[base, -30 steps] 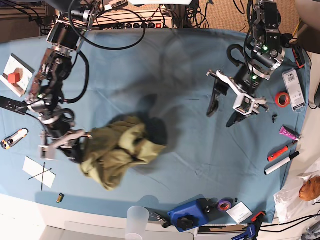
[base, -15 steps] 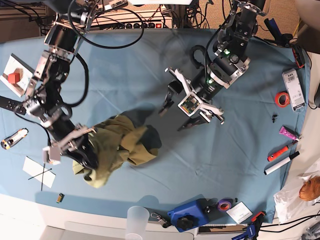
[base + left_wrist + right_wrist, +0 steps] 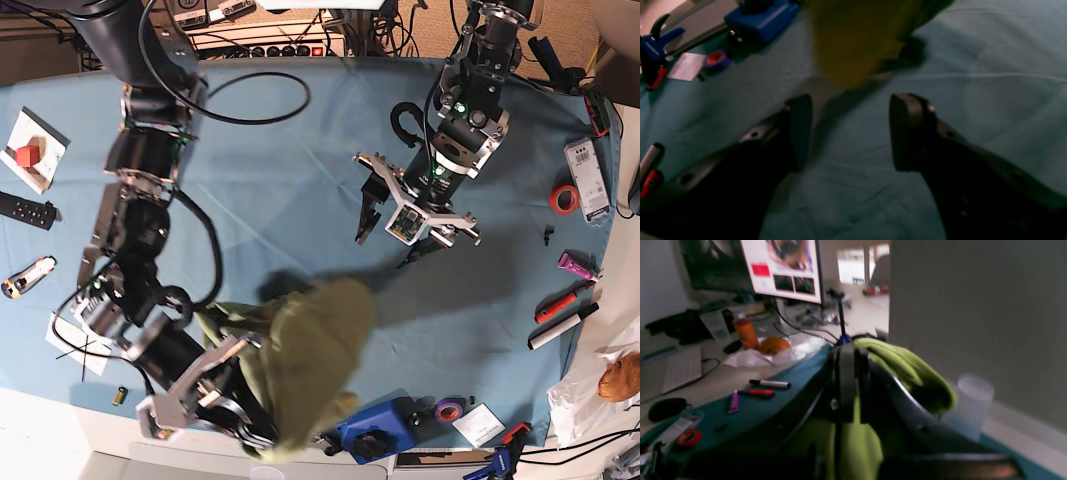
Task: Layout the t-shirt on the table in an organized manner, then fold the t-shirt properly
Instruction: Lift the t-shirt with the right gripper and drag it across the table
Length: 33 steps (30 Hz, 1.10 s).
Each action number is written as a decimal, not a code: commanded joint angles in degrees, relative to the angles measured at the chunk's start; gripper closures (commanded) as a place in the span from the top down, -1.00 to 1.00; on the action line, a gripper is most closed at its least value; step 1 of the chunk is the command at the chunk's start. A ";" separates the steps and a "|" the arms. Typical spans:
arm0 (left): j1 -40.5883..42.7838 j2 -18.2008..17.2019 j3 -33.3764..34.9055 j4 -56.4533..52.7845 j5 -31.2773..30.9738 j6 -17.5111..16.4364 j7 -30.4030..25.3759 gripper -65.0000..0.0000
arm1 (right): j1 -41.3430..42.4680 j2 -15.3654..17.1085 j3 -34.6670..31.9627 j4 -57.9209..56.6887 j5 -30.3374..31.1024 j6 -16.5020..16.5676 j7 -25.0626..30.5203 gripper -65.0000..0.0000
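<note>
Over on the left of the base view, the right gripper [image 3: 215, 400] is clamped on the t-shirt [image 3: 305, 365], jaws pinched tight with olive cloth bunched between them, as its wrist camera shows: green fabric [image 3: 907, 373] spilling over the closed fingers. The shirt is hoisted in a crumpled bundle near the front edge of the table [image 3: 300, 130], hanging down from that one grip, with a blue box [image 3: 378, 430] just beside its lower hem.

Moving right, bare blue cloth in the middle, then the left gripper [image 3: 415, 215] hovering well apart from the garment, jaws spread wide and holding nothing. Its own camera looks between the two dark fingers [image 3: 800, 130] at the shirt [image 3: 853, 40] ahead, blurred.

My read: this is the spreading stage, nothing is laid out yet. To do it well, the free arm should come in low toward a hanging edge, ideally a hem corner or shoulder seam rather than a thick fold, and take a single layer. Then both arms pull apart evenly and lower the shirt onto the open middle of the table, clear of the clutter along the front and right
</note>
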 commanded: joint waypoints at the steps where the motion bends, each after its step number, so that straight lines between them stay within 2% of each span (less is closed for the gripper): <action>1: -0.61 0.02 -0.11 1.05 -0.24 0.13 -1.46 0.14 | 2.58 0.00 0.74 0.94 0.07 -0.14 1.92 -1.00; 5: -0.61 0.02 -0.11 1.05 -0.24 0.15 -1.46 0.14 | 4.39 -0.13 4.00 0.94 -2.80 -0.14 3.19 -1.00; 10: -0.63 0.02 -0.11 1.05 -0.24 0.15 -1.46 0.14 | 7.32 -0.09 11.21 0.94 -2.75 -0.14 3.15 -1.00; 13: -0.63 0.02 -0.11 1.05 -0.24 0.15 -1.46 0.14 | 8.20 0.13 16.00 0.94 -2.84 -0.79 1.29 -1.00; 16: -0.74 0.04 -0.11 1.05 -0.26 0.17 -1.49 0.14 | 7.93 0.59 20.15 0.90 -6.56 -1.86 -3.61 -1.00; 21: -0.96 0.04 -0.11 1.05 -0.26 0.15 -1.70 0.14 | 1.97 4.04 23.80 0.90 -12.37 -6.54 -3.32 -1.00; 24: -1.11 0.04 -0.11 1.05 -0.48 0.15 -1.73 0.14 | -1.97 6.32 24.94 0.90 -13.88 -9.35 -3.43 -1.00; 30: -1.16 0.07 0.00 1.05 -4.33 -0.31 -2.12 0.14 | -8.33 10.01 27.39 0.90 -18.25 -16.11 -4.46 -1.00; 33: -2.01 0.13 0.00 0.63 -4.66 -4.72 -2.12 0.13 | -10.40 10.86 30.21 0.90 -18.91 -17.75 -4.68 -1.00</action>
